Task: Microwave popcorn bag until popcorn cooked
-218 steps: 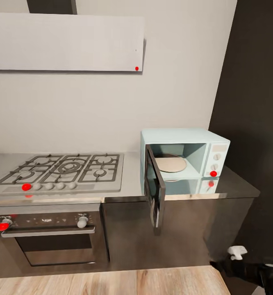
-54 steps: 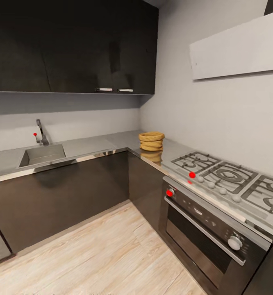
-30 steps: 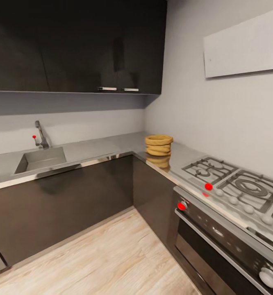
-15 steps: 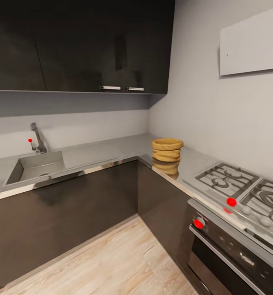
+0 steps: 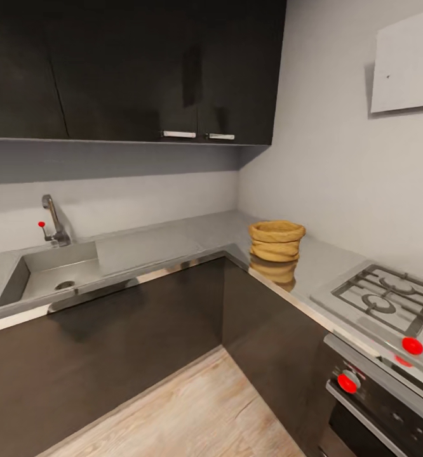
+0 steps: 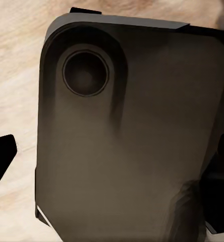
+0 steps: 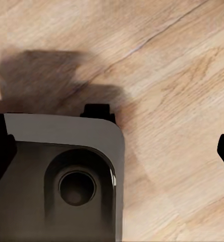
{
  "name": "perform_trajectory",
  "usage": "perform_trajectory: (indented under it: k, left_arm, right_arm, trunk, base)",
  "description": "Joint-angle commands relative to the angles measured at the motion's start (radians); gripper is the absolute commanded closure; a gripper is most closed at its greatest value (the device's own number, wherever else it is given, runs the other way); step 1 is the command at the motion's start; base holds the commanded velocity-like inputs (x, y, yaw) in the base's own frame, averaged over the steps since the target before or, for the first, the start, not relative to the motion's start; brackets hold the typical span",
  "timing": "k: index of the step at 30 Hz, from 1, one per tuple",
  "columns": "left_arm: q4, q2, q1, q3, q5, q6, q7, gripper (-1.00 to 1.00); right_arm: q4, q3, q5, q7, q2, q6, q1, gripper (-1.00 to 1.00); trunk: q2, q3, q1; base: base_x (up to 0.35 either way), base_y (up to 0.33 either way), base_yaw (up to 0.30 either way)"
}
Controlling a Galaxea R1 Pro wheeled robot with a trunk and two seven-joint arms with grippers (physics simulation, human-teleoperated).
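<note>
The popcorn bag (image 5: pixel 276 240), a small tan sack with a rolled rim, stands upright on the grey countertop (image 5: pixel 167 242) near the inner corner, just left of the hob. Its rim hides the popcorn. The microwave is out of view. In the left wrist view my left gripper (image 6: pixel 111 176) is open, its dark fingertips (image 6: pixel 1 162) far apart over my own dark base and the wooden floor. In the right wrist view my right gripper (image 7: pixel 113 154) is open too, with nothing between its fingers, low above the floor.
A steel sink (image 5: pixel 46 274) with a tap (image 5: pixel 53 219) is set in the counter's left run. A gas hob (image 5: pixel 383 292) and the oven front with red-marked knobs (image 5: pixel 347 382) lie at the right. Dark cabinets hang above. Wooden floor (image 5: pixel 192 412) lies before the corner.
The camera has swung left and drawn nearer the corner, so the whole picture shifted: the microwave left the view, and the bag and hob slid rightward and, like the sink, grew larger.
</note>
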Motion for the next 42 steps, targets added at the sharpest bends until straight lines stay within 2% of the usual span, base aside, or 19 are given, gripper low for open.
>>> perform_trajectory:
  k: [1,32,42]
  left_arm:
    - [0.0,0.0,0.0,0.007,0.006,-0.001,-0.005,-1.0]
    - [0.0,0.0,0.0,0.007,0.005,-0.008,-0.004,-1.0]
    - [0.0,0.0,0.0,0.009,0.005,-0.011,-0.004,-1.0]
  right_arm:
    - [0.003,-0.008,0.004,0.0,-0.001,-0.006,-0.001,-1.0]
    - [0.003,-0.008,0.003,-0.001,0.003,0.001,-0.001,-1.0]
    - [0.003,-0.008,0.003,-0.001,0.003,0.001,-0.001,-1.0]
  trunk:
    - [0.0,-0.001,0.001]
    - [0.0,-0.001,0.001]
    - [0.0,-0.001,0.001]
  base:
    - [0.313,0.187,0.0]
    - [0.305,0.189,0.0]
    - [0.064,0.045,0.0]
